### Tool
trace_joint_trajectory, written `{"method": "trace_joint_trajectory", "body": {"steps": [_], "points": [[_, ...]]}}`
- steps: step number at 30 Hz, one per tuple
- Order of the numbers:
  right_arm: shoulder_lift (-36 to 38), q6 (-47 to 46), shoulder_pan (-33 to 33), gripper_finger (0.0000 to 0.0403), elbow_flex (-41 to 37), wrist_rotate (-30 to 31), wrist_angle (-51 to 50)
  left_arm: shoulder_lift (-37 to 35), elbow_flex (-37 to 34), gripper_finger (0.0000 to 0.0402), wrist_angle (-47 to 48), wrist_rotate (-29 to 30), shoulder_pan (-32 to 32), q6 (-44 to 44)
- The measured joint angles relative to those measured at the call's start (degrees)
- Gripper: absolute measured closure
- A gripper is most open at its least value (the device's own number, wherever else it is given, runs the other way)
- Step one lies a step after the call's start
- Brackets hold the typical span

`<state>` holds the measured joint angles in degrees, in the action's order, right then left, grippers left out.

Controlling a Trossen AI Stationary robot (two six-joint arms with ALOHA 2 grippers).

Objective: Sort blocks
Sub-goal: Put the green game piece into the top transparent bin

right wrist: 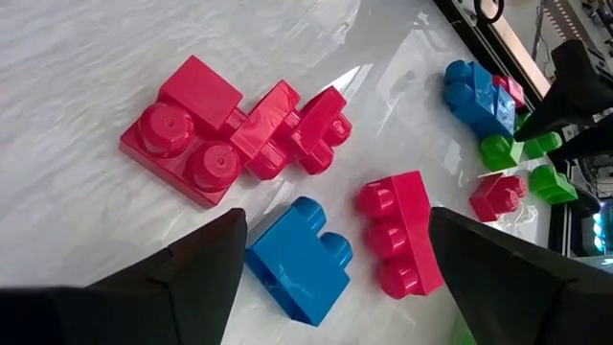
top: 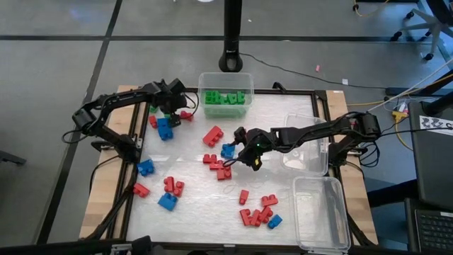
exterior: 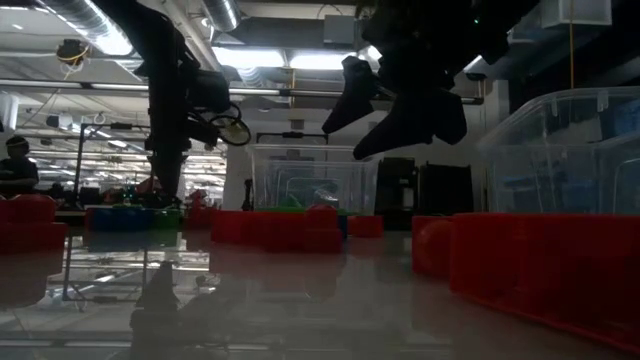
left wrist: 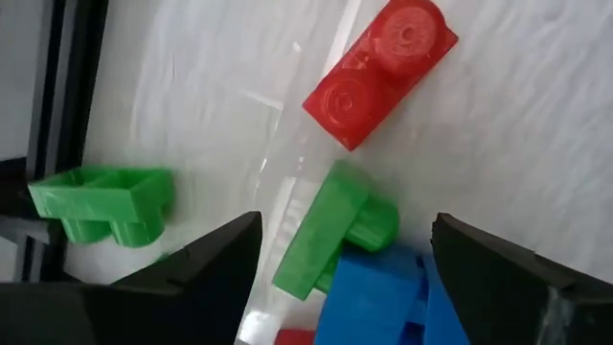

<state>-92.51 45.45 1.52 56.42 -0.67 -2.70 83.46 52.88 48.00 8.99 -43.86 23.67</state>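
Some sorting done, lots left, judging by the look of things. Green blocks [top: 225, 98] already piled in the clear tub [top: 201, 79] at the top middle of the high view. Two more clear tubs [top: 306, 186] at the right of the frame, with nothing to be seen inside them yet.

Many blocks out on the white worktop [top: 297, 113]. Red ones [top: 256, 214] in a bunch at the lower middle, with a small blue one beside them. More red and blue ones at the lower left. A blue pile [top: 165, 128] at the upper left, with a green block [left wrist: 330, 230] leaning on it and another green block [left wrist: 103, 201] near the worktop's edge. A red block [left wrist: 383, 69] just beside those.

Left gripper [top: 172, 106] over that upper left bunch, fingers [left wrist: 206, 268] partly open, holding nothing, the leaning green block right between them. Probably the next pick, and a short trip to the green tub.

Right gripper [top: 244, 150] over the middle of the worktop, fingers [right wrist: 182, 268] open too, nothing held. A blue block [right wrist: 299, 259] and a red block [right wrist: 402, 233] lying between them, a red cluster [right wrist: 235, 129] near those.

Not one red or blue block put away so far.
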Motion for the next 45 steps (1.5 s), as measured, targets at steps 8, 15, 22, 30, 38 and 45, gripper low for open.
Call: {"method": "trace_joint_trajectory", "body": {"steps": [8,15,22,30,38,45], "points": [[0.0,-0.17,0.0,0.0079,0.0,0.0,-0.25,0.0,-4.29,0.0116,-1.99,-0.02,0.07,6.98],[0.0,-0.17,0.0,0.0079,0.0,0.0,-0.31,0.02,-7.69,0.0117,-9.9,1.63,0.37,10.14],[0.0,-0.17,0.0,0.0079,0.0,0.0,-0.23,0.02,-10.42,0.0117,-12.33,1.52,0.27,10.22],[0.0,-0.17,0.0,0.0079,0.0,0.0,0.0,0.02,-13.03,0.0128,-16.29,0.97,-0.09,11.03],[0.0,-0.17,0.0,0.0079,0.0,0.0,-0.01,0.02,-13.16,0.0218,-16.17,1.93,-0.55,11.93],[0.0,-0.17,0.0,0.0079,0.0,0.0,-0.14,0.02,-13.18,0.0239,-16.12,7.25,-0.05,12.28]]}}
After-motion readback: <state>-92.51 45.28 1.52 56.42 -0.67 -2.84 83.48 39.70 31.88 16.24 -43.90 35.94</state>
